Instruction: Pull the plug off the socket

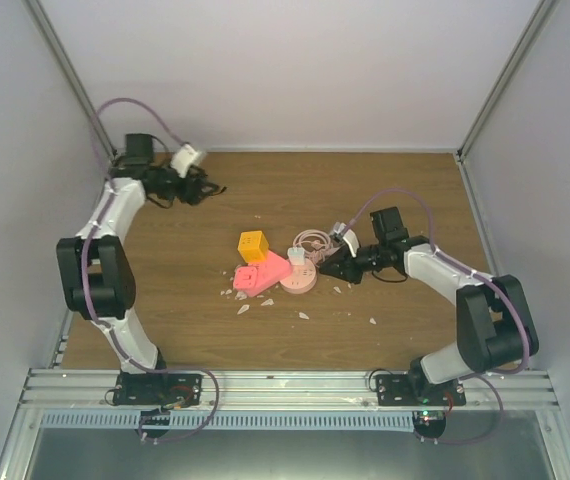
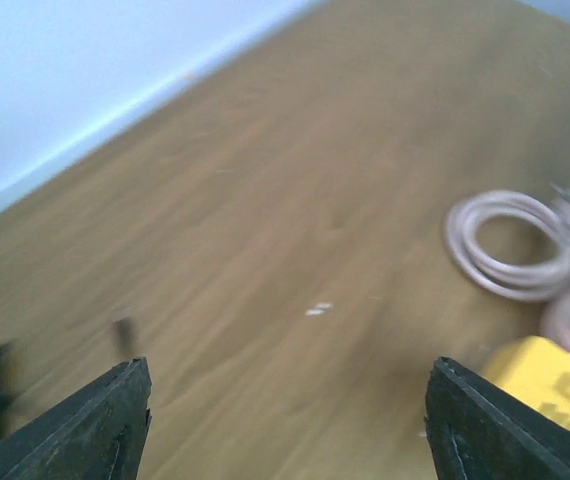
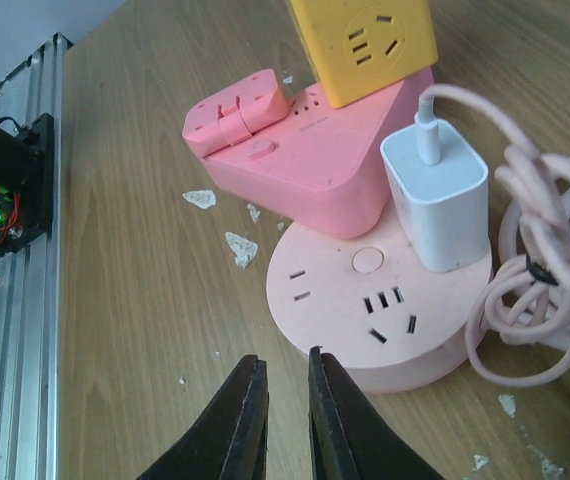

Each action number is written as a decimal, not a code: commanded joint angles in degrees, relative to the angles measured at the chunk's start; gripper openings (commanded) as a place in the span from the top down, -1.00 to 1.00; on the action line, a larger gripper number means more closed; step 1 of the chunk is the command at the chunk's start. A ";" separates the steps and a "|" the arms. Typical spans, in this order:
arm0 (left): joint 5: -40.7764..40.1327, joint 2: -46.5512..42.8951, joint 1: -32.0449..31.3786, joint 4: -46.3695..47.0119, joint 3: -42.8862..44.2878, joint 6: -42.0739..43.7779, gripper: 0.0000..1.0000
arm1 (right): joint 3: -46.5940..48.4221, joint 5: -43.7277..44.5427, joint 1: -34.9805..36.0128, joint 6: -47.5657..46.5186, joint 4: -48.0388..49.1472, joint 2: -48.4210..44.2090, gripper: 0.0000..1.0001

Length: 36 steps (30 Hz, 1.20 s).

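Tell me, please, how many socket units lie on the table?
3: the yellow cube, the pink triangle beside it, and the round pale-pink disc next to the triangle.

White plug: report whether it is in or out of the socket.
In. The white plug stands upright on the round pink socket, base flush against its top face, no prongs showing.
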 commanded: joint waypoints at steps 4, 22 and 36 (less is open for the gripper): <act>-8.46 -8.33 -17.71 -2.58 -10.02 16.72 -0.51 | -2.52 -2.86 -0.60 3.20 3.39 -0.81 0.64; -17.14 -3.19 -37.18 -0.99 -11.55 18.92 -0.43 | -4.29 -4.97 -1.17 3.90 6.46 2.11 0.53; -20.58 3.70 -41.41 2.97 -10.74 17.37 -0.24 | -6.23 -10.58 -0.04 11.53 17.07 6.67 0.66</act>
